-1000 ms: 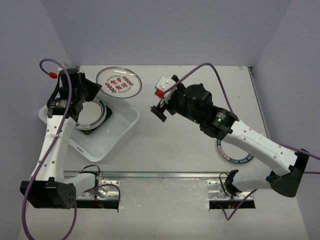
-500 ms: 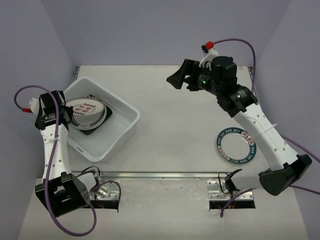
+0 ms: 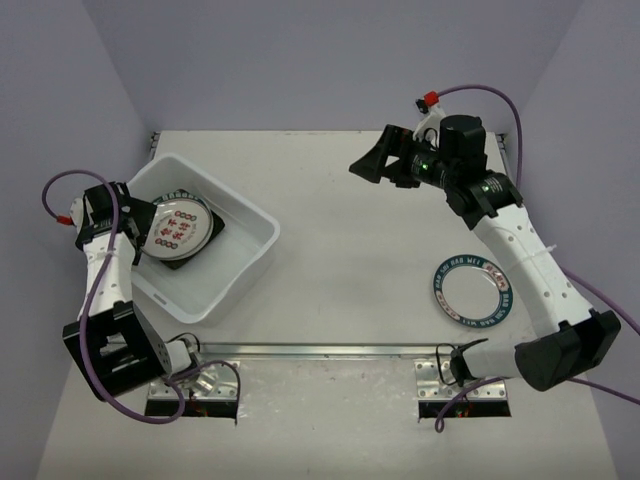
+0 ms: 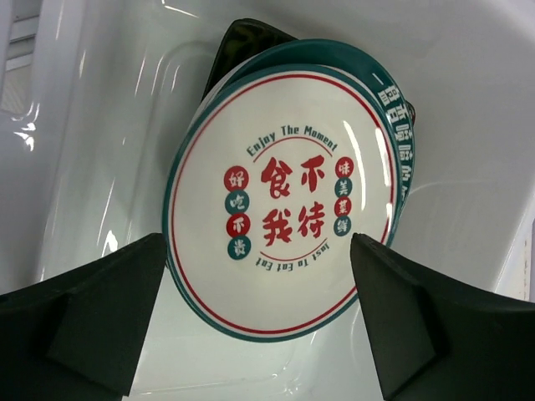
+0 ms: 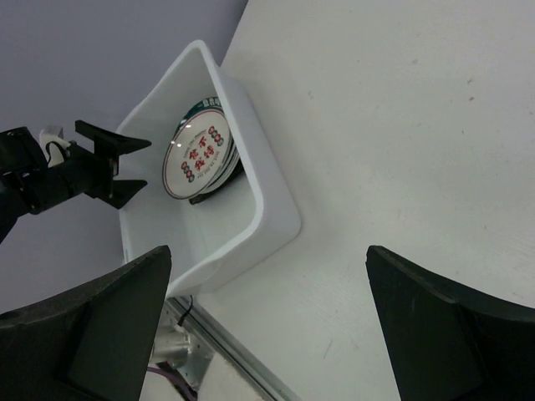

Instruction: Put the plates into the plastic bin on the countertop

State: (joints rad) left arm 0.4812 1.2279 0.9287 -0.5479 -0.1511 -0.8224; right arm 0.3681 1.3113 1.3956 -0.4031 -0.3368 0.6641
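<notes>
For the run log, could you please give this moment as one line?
left jaws: open at bin | bin: plates stacked inside | right jaws: open, empty | table: one round plate outside bin

Pale lavender walls (image 3: 320,60), one at the back, one down each side, joined at corners.

White plastic bin (image 3: 225,272), teal-rimmed red-lettered plates (image 4: 284,200), off-white countertop (image 3: 350,285)

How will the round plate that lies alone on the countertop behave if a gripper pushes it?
The round plate lies flat on the countertop, so it will probably slide, not roll or tip. It looks stiff and perhaps breakable. Its low rim may be hard to grasp.
</notes>
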